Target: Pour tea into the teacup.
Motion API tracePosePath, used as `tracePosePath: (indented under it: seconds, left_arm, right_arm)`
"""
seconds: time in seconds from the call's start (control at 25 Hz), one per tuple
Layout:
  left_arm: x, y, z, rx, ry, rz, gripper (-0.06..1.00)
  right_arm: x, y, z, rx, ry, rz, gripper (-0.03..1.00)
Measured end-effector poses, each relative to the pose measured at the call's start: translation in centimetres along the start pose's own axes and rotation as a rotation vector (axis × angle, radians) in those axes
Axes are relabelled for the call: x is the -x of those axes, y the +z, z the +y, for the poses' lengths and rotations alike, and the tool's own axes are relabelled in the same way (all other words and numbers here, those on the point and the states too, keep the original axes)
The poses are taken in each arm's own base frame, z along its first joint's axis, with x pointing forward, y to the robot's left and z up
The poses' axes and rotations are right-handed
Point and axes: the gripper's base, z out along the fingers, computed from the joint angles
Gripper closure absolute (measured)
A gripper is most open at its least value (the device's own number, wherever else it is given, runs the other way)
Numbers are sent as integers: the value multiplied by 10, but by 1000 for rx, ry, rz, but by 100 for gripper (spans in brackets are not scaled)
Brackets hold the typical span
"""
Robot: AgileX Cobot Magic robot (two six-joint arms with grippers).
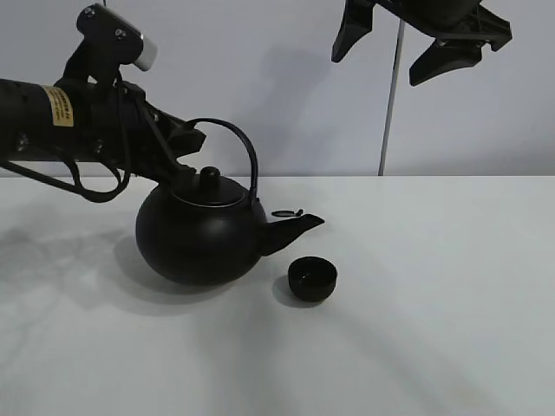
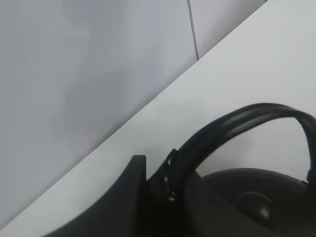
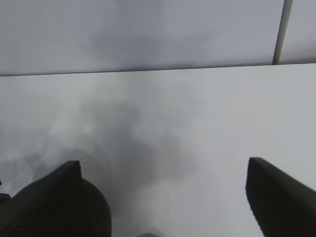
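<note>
A large round black kettle (image 1: 198, 236) with an arched handle (image 1: 249, 149) stands left of centre on the white table (image 1: 434, 286), its spout (image 1: 299, 228) pointing right. The teacup (image 1: 312, 279), small and black, sits on the table just below the spout tip. My left gripper (image 1: 185, 144) is shut on the handle's left end. The left wrist view shows the handle (image 2: 237, 123) running into the gripper's fingers (image 2: 140, 182) above the lid knob (image 2: 254, 205). My right gripper (image 1: 403, 43) hangs open high at the upper right, its fingers (image 3: 59, 202) wide apart over bare table.
A small dark ring-shaped thing (image 1: 284, 213) shows just behind the spout. A thin vertical strip (image 1: 390, 95) runs down the pale back wall. The left arm (image 1: 52, 113) reaches in from the left edge.
</note>
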Motion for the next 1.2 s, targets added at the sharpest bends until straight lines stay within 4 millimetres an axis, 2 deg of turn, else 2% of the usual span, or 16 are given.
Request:
tracePosePath:
  seconds: [1.2]
  left_arm:
    - [3, 6, -3, -8, 140, 48, 82]
  right_arm:
    - [2, 0, 0, 3, 0, -17, 35]
